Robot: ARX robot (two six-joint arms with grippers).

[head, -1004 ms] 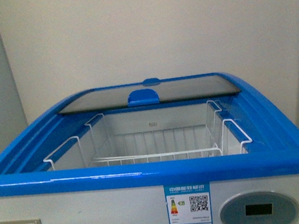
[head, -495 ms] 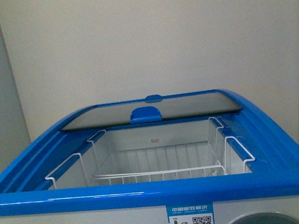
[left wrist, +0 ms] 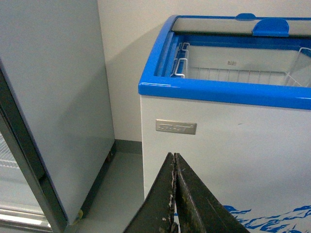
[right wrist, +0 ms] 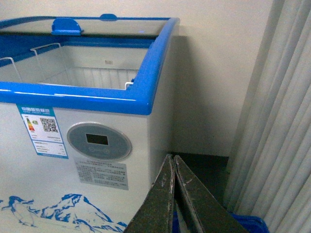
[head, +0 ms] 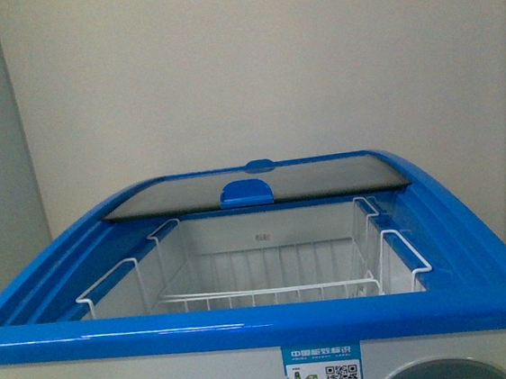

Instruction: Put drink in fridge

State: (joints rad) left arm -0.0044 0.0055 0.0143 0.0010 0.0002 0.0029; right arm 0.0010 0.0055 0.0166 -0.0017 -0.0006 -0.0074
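The fridge (head: 249,321) is a white chest freezer with a blue top rim. It stands right in front of me. Its curved glass lid (head: 253,185) is slid to the back, so the top is open over white wire baskets (head: 262,274). The drink is not in view in any frame. My left gripper (left wrist: 174,156) is shut and empty, low in front of the freezer's white front near its left corner (left wrist: 146,116). My right gripper (right wrist: 173,158) is shut and empty, low by the freezer's right front corner (right wrist: 150,131). Neither gripper shows in the front view.
A taller grey-white upright cabinet (left wrist: 53,97) stands left of the freezer, with a floor gap (left wrist: 121,179) between them. Grey-white curtains (right wrist: 277,121) hang right of the freezer. A blue object (right wrist: 248,224) lies low beside the right gripper. A plain wall is behind.
The front view has risen slightly: the freezer sits lower in the frame and its round display panel is mostly cut off. Nothing differs over the last half second.
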